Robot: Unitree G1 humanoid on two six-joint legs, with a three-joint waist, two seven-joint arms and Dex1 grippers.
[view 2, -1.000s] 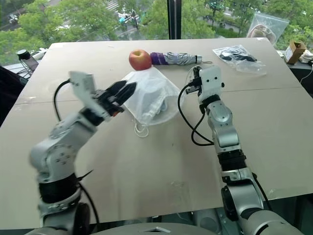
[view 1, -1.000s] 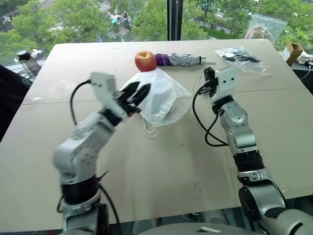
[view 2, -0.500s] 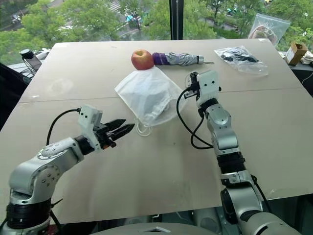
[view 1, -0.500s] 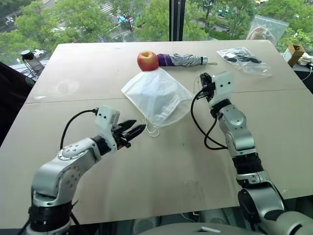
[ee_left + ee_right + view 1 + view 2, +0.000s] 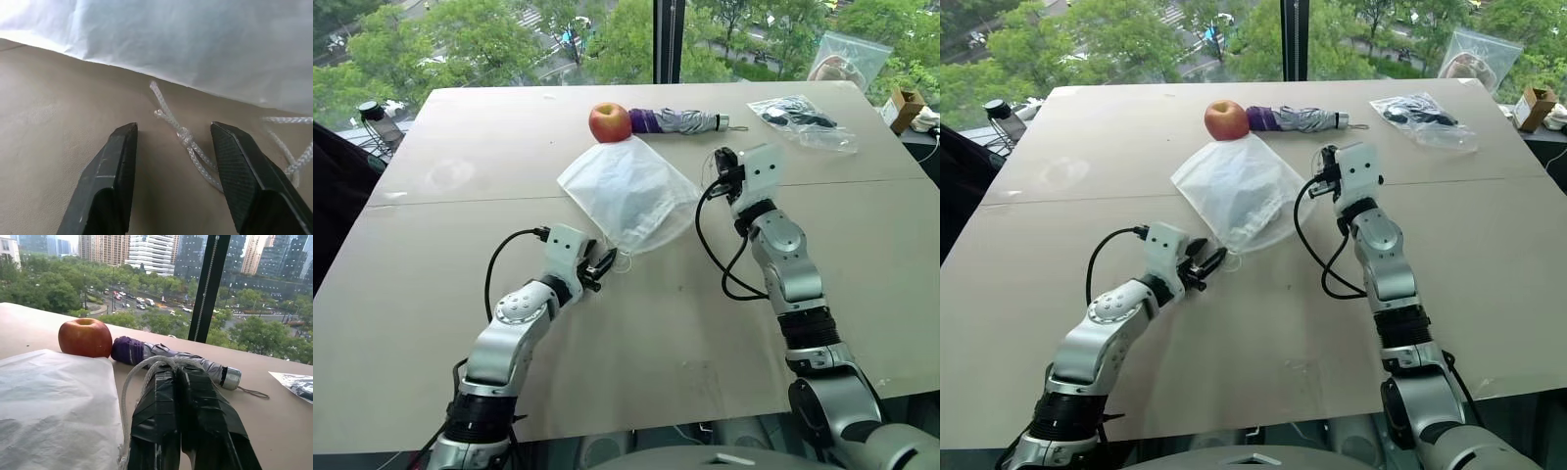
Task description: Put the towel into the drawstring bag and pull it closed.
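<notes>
Tabletop around my left gripper was bare and well in from the edges. I saw the drawstring bag lying flat mid-table, long axis diagonal, far corner touching the apple, cords at its near corner. Left jaws stood parted, astride one cord. Right gripper was pinched closed on a cord loop.

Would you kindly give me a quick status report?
Left gripper open, white cord end between its fingers. Right gripper shut on a cord loop. Translucent white drawstring bag flat on table. Nothing obstructing.
</notes>
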